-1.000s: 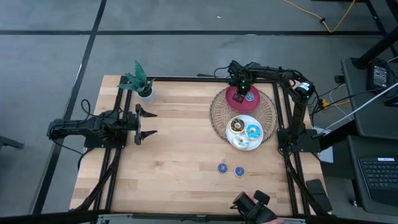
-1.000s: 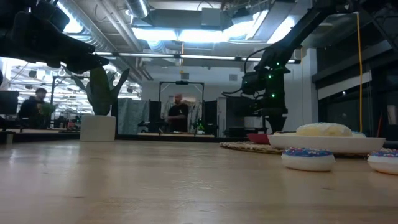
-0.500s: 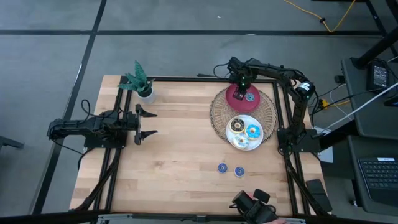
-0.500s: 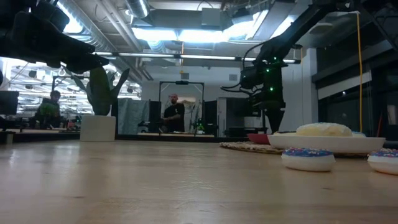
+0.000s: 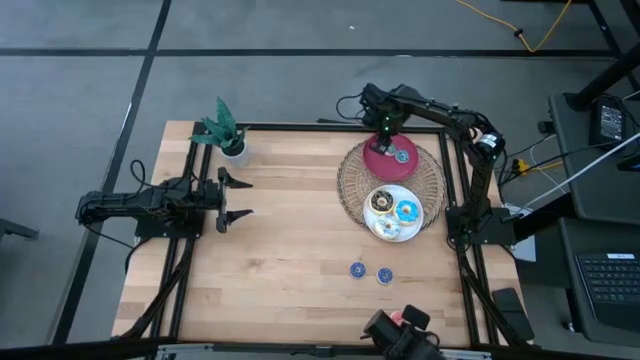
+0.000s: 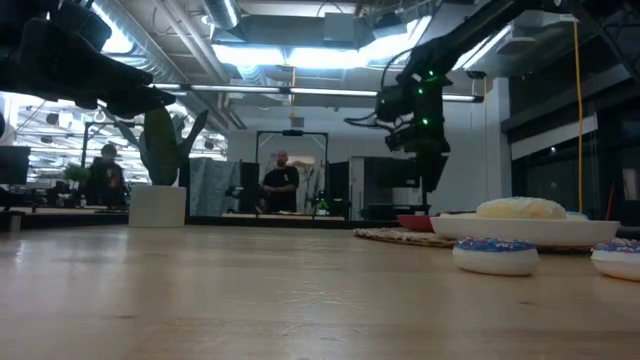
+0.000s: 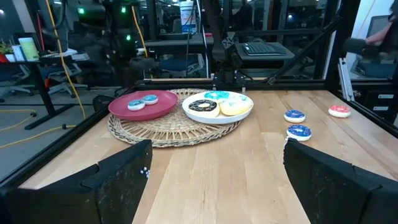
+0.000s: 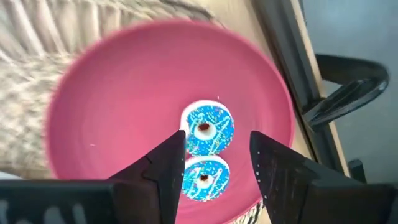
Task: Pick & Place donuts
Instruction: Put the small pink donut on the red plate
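Donuts [image 8: 208, 129] lie on red plate [image 8: 112, 112] beneath right end effector [image 8: 214, 163], parted, empty.

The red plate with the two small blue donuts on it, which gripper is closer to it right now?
Right. The right gripper hangs over the red plate, open, above its donuts. The left gripper waits open across the table, beside the plant.

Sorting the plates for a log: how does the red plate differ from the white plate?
The red plate holds two small blue donuts; the white plate holds three larger ones: chocolate, blue-iced and white-iced. In the high view the red plate lies nearer the table's far edge, the white plate nearer its middle. Both are round and sit on the woven mat.
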